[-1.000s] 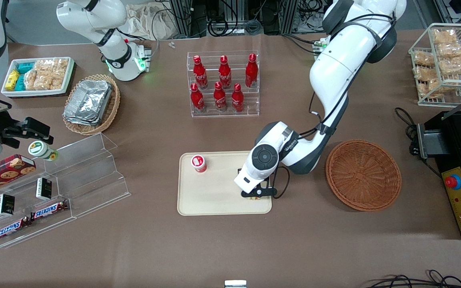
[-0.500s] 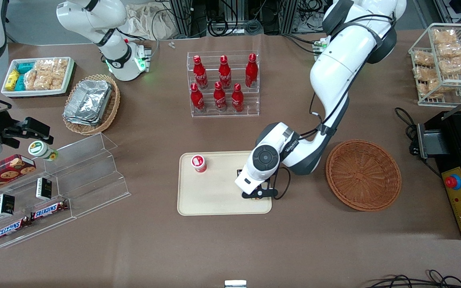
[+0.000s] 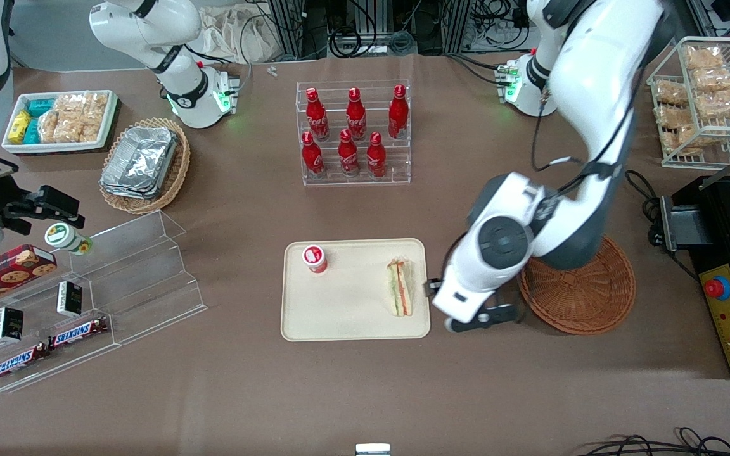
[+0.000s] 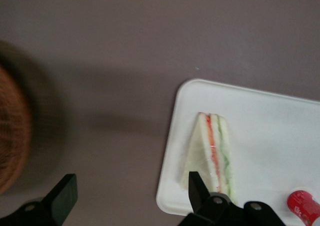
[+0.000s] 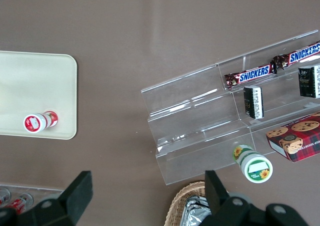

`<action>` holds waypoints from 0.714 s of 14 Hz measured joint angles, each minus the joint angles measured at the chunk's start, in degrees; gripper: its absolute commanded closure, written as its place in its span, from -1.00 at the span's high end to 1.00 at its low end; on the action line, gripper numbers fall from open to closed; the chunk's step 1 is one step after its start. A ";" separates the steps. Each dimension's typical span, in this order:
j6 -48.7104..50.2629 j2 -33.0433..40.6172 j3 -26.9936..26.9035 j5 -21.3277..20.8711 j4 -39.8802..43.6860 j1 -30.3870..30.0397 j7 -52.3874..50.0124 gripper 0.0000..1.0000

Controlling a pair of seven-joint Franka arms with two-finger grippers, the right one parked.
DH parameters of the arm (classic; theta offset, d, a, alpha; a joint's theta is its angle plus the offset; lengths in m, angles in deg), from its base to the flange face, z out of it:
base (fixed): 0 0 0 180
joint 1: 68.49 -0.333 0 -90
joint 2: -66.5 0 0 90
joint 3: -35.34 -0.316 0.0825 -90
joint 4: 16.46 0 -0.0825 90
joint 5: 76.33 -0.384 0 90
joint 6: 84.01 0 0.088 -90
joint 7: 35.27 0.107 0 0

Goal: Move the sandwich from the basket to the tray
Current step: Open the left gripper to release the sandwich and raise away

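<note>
The triangular wrapped white-bread sandwich (image 3: 400,287) lies on the beige rectangular tray (image 3: 339,316) — the left gripper (image 3: 474,318) hovers beside it, jaws wide, empty.

Whole surface (image 3: 365,392) seen from high at the front, left wrist view held close above tray (image 4: 280,116) edge, tray shared by all three views, gripper (image 3: 466,320) beside tray

The left arm bends down at the elbow, wrist pointing downward; its gripper (image 3: 480,318) hangs above the table (fingers (image 4: 64,198) spread wide, nothing between them), toward the working arm's end
</note>
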 measured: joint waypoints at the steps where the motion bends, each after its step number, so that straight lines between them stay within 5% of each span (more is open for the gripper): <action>1: 0.52 3.64 0.01 0.00 -2.62 -2.01 1.00 0.96; 5: 1.31 17.04 -0.03 1.62 -14.15 -11.10 8.28 0.92; 10: 7.89 26.66 -0.21 7.97 -18.29 -20.96 18.71 0.91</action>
